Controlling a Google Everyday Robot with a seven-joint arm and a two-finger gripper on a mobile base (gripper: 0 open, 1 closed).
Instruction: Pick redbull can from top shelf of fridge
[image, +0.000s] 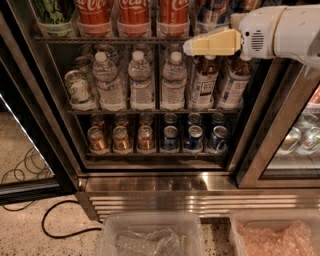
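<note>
Gripper (190, 47) at the top shelf (100, 39) of the fridge (200, 199)
It hangs before the shelf's right end; open or closed, I cannot tell. The redbull can (209, 11) stands on this shelf, right of the Coca-Cola cans (134, 12), just above the gripper.

- End effector (192, 46) at upper right, in front of top shelf (100, 39); covers stretch of rack and cap of brown bottle (204, 85).
- Arm (285, 30) cut off by right edge.
- Redbull can (210, 12): upper part cut by top edge, logo not readable, foot lost behind end effector.
- Cola cans (133, 15) and green can (52, 15) also cut by top edge.
- Two plastic bins (150, 235) cut by bottom edge, contents blurred.
- Bottle labels too small to read.
</note>
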